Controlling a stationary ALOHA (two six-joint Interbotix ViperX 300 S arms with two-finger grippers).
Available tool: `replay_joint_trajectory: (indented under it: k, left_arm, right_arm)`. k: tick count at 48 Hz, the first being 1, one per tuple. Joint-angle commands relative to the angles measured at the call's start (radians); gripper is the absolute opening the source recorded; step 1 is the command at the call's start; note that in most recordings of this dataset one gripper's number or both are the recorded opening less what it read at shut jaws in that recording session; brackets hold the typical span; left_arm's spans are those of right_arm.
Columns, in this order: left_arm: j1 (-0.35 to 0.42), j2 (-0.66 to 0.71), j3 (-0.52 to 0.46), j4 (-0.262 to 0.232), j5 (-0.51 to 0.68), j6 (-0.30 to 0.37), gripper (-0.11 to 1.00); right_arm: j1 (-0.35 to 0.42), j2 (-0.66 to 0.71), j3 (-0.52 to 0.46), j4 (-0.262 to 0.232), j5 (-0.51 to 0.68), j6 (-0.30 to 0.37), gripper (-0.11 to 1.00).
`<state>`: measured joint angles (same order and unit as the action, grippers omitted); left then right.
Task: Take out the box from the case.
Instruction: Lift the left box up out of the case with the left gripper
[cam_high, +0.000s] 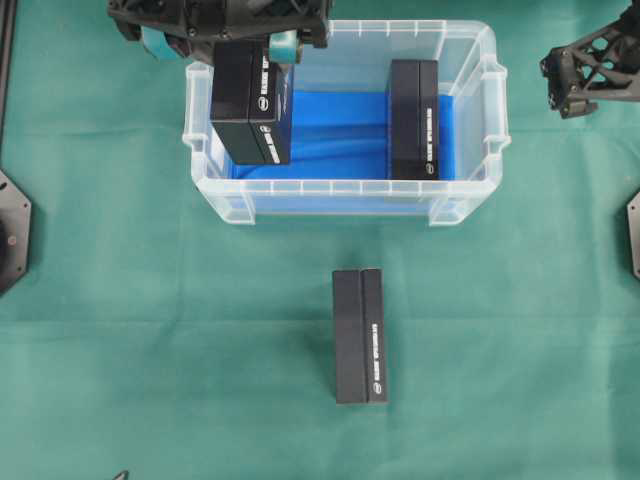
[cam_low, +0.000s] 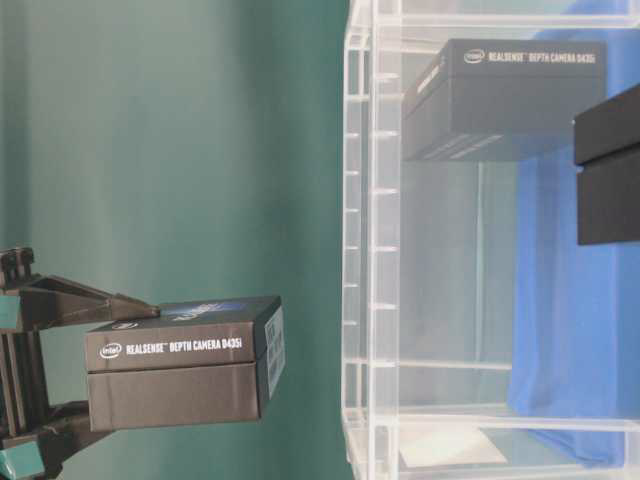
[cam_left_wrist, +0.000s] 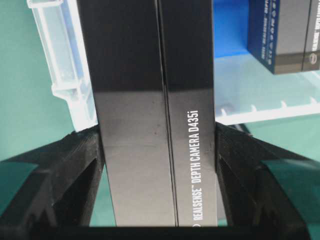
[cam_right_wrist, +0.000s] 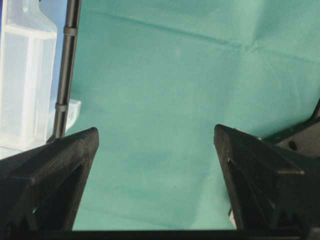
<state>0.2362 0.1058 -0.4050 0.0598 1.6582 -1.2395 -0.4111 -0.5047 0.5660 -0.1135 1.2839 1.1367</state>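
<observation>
One box (cam_high: 252, 100) clamped in left tool (cam_high: 222, 42), above case (cam_high: 345, 186) left end

Large rectangular clear plastic case (cam_high: 470, 200): translucent, smooth, slightly frosted walls, moulded ribs on the rim. Bright blue cloth lining (cam_high: 330, 130) on its bottom: soft, matt, creased. Black rectangular cardboard box held up at the case's left end (cam_high: 252, 100): smooth, semi-gloss faces with a soft sheen in the left wrist view, white printed lettering. Second black cardboard box inside the case (cam_high: 414, 118) and third on the table (cam_high: 360, 335): same finish. Green tablecloth (cam_high: 120, 320): matt woven fabric, faint wrinkles. Left gripper fingers (cam_left_wrist: 65, 175): black matt plastic, rough layered texture, patches of teal tape. Right gripper fingers (cam_right_wrist: 55, 170): the same, but without teal tape.
</observation>
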Motion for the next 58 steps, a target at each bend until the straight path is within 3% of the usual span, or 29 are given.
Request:
replay_joint_trajectory:
  k: [1,58]
  left_arm:
    - [-0.003,-0.031,-0.031,0.003,0.002,0.002,0.61]
    - [-0.006,-0.031,-0.028,0.006,0.002,0.000,0.61]
  right_arm:
    - [0.003,-0.009,-0.015,0.002,-0.005,0.002,0.90]
    - [0.003,-0.023,-0.012,0.000,-0.002,0.002,0.90]
